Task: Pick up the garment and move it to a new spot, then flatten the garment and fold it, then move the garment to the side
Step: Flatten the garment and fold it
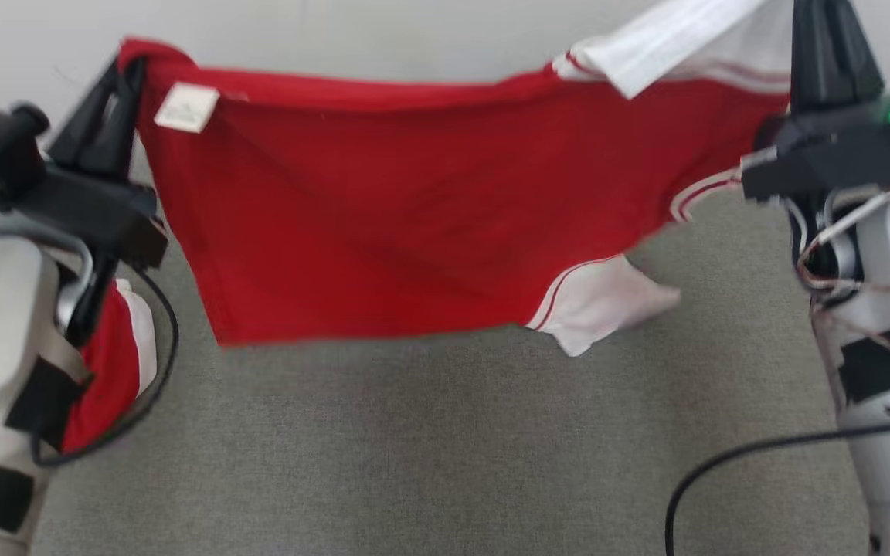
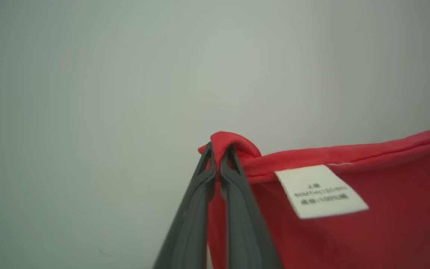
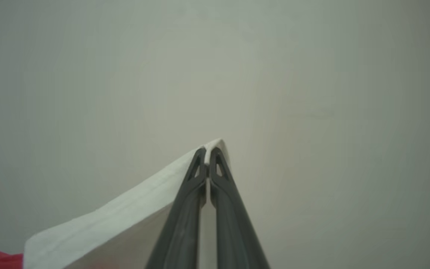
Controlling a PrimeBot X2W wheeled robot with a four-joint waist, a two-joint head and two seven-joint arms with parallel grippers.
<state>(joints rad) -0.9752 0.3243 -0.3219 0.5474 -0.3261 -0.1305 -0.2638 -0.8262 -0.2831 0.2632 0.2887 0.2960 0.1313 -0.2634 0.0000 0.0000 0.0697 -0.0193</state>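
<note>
Label (image 2: 321,191) print blurred, white sleeve (image 1: 677,50) of garment (image 1: 414,216) cut off at top

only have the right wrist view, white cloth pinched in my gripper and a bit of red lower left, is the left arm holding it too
observer: yes, the left gripper is shut on a red corner of the garment.
operator: is it bunched or spread
observer: spread wide between the left gripper and the right gripper, hanging as a red sheet over the grey surface.
operator: any label showing
observer: a white tag hangs just under the top hem, next to the left gripper.
</note>
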